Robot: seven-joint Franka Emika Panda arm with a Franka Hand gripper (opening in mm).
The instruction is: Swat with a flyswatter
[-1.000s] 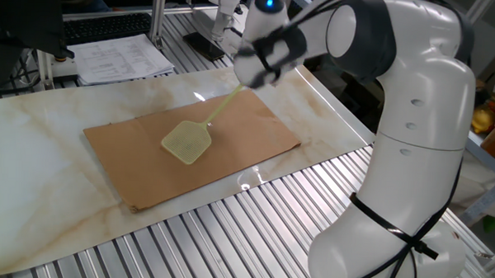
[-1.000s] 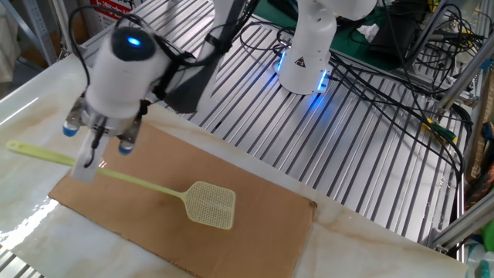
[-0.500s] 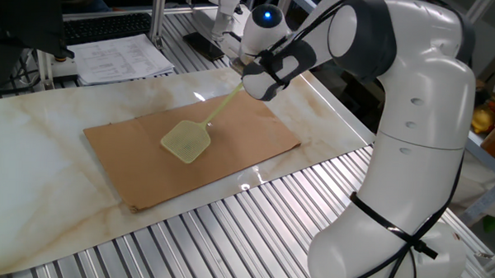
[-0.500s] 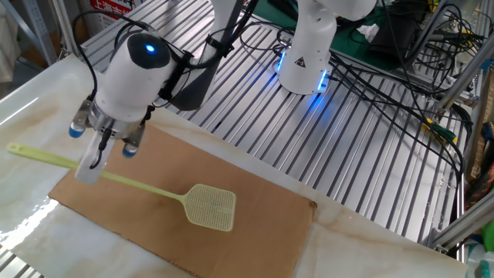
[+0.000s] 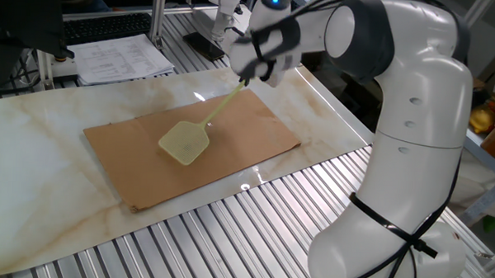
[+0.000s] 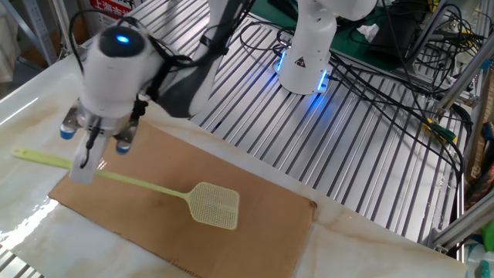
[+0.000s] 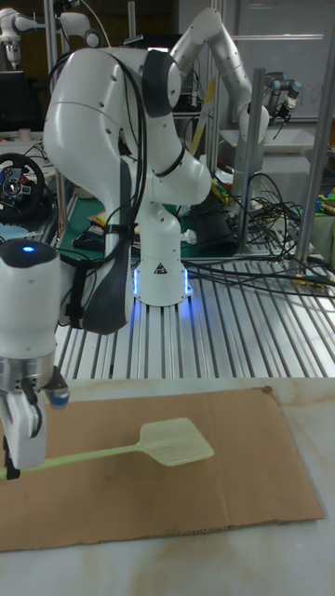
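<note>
Flyswatter (image 6: 154, 188): pale yellow-green, mesh head resting mid cardboard sheet (image 6: 262, 224) on the marble bench (image 5: 32, 164), handle clamped near its far-left end by the closed jaws of the gripper (image 6: 83, 162); step judged a near-still hold, next move a release of the handle.

A: What lies on the marble-patterned tabletop (image 5: 32, 156)?
B: A brown cardboard sheet (image 5: 256, 139), flat, its long side running across; the same sheet (image 6: 270, 224) shows from the other side.
A: And behind?
B: A stack of printed papers (image 5: 122, 56) at the far edge, a dark keyboard (image 5: 103, 24) beyond it; black cables (image 6: 386, 69) trail over the ribbed metal bench (image 6: 363, 154); a steering wheel (image 7: 20, 184) sits at the left of the tall view.
</note>
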